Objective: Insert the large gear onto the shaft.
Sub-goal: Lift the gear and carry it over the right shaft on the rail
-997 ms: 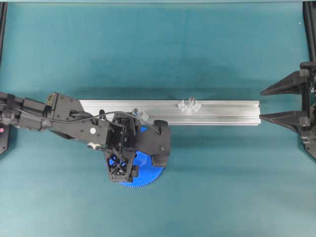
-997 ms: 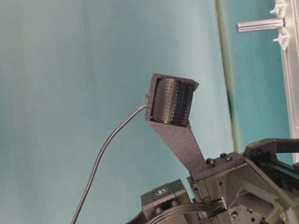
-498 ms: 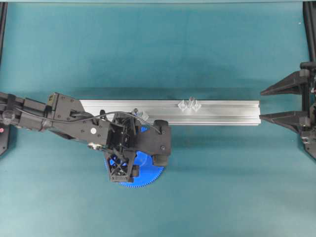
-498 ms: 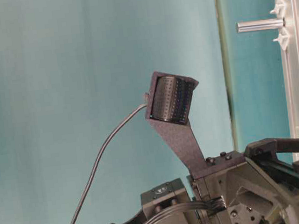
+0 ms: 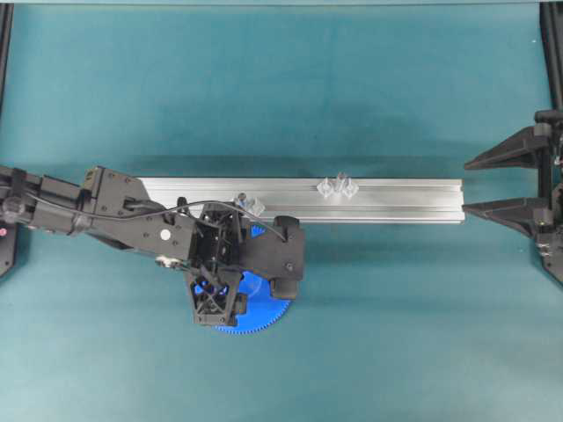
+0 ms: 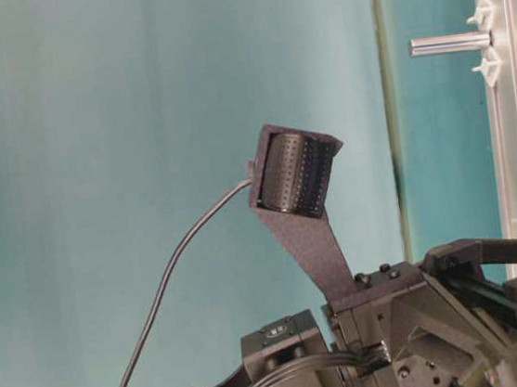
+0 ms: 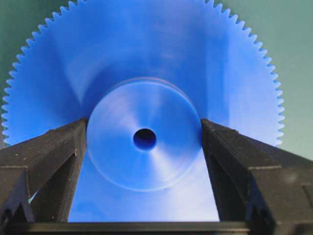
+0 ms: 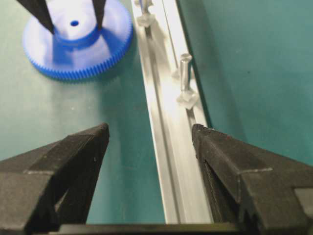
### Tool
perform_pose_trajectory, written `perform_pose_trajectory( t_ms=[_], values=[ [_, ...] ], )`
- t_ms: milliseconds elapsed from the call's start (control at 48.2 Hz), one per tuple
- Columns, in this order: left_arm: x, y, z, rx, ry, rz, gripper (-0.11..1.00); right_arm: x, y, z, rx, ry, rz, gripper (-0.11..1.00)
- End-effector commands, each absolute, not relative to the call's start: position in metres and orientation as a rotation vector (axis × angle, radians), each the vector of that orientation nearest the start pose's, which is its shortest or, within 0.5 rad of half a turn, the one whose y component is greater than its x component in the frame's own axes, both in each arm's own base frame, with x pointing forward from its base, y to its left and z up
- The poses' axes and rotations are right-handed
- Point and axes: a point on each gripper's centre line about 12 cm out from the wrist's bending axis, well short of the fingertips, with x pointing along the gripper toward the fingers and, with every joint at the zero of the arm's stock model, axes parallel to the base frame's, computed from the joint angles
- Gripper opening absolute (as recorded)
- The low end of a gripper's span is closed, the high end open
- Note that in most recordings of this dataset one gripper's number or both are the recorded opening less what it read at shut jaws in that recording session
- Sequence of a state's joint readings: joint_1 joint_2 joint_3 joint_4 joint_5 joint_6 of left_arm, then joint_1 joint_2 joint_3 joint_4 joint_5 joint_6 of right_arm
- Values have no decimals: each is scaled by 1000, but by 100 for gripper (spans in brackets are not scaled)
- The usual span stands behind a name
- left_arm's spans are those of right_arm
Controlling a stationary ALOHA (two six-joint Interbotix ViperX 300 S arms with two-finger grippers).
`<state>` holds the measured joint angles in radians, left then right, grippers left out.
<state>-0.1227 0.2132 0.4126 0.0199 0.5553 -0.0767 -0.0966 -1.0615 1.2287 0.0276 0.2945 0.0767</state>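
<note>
The large gear (image 5: pixel 261 304) lies flat on the teal table just in front of the rail, mostly hidden under my left arm. My left gripper (image 5: pixel 214 296) points down over it. In the left wrist view the left gripper (image 7: pixel 144 123) has its jaws pressed against both sides of the gear's raised hub (image 7: pixel 144 147). The right wrist view shows the gear (image 8: pixel 58 61) resting on the table with the left fingers (image 8: pixel 41 12) at its hub. The shaft (image 5: pixel 339 185) stands upright on the rail, also in the right wrist view (image 8: pixel 185 71). My right gripper (image 5: pixel 468 186) is open and empty at the rail's right end.
The aluminium rail (image 5: pixel 396 200) runs left to right across the middle of the table and ends just short of the right gripper's jaws (image 8: pixel 171 147). A shorter pin (image 5: pixel 240 199) with clear mounts stands on the rail close to my left wrist.
My left arm has shifted very slightly over the gear. The gear, the shaft and the right arm have not moved.
</note>
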Motion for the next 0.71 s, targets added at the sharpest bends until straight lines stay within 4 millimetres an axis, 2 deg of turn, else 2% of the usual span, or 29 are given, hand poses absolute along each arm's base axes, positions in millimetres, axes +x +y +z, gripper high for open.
perform_pose_trajectory(
  t_ms=[0,519,685],
  values=[
    [411,-47,144,25,1124,-65,79,171,-15,232,134,427,-110,76],
    [426,-48,212,56,943,-91,79,171,-15,231,136,422,-110,76],
    [431,-39,235,116,887,-106,79,172,-15,231,135,410,-110,76]
  ],
)
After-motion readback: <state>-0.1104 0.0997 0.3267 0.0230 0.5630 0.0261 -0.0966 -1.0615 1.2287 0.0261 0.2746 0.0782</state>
